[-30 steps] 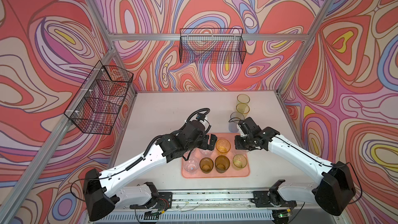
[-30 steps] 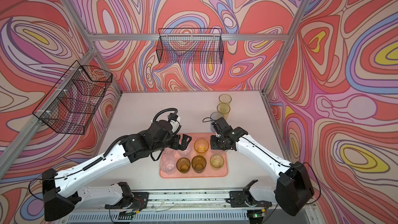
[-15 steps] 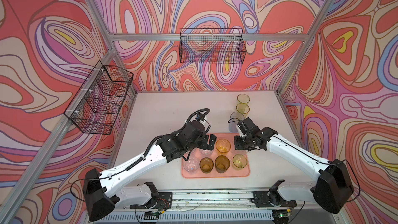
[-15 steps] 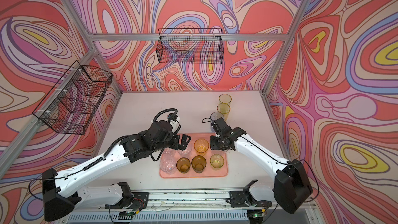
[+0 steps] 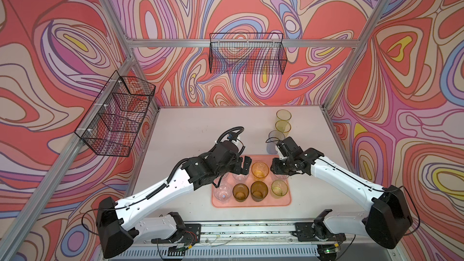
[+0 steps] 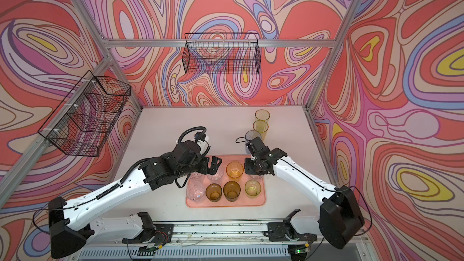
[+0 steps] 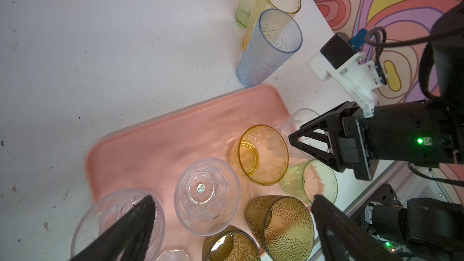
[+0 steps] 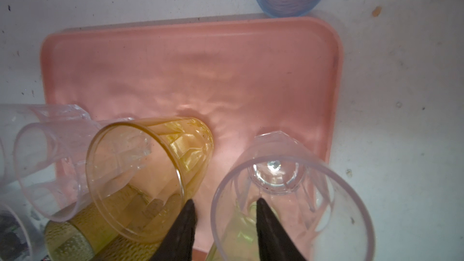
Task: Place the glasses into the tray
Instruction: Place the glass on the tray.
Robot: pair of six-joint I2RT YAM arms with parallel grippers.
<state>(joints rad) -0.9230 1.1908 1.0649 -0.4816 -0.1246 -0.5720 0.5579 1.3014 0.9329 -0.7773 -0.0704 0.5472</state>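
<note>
Right wrist view showed the right gripper (image 8: 223, 203) had just parted around the short clear plastic tumbler (image 8: 326, 197), leaving it standing in the far right corner of the flat salmon-pink tray (image 8: 175, 59). The left gripper (image 7: 233, 198) hovered wide open; three tall tinted tumblers (image 5: 283, 126) remained outside.

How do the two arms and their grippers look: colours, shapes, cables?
Both arms have white shells, the left arm and the right arm, with black joints and black bases. A black ribbed cable runs along the left one. The left gripper and right gripper are black, with triangular fingers; a green light glows on the right one.
</note>
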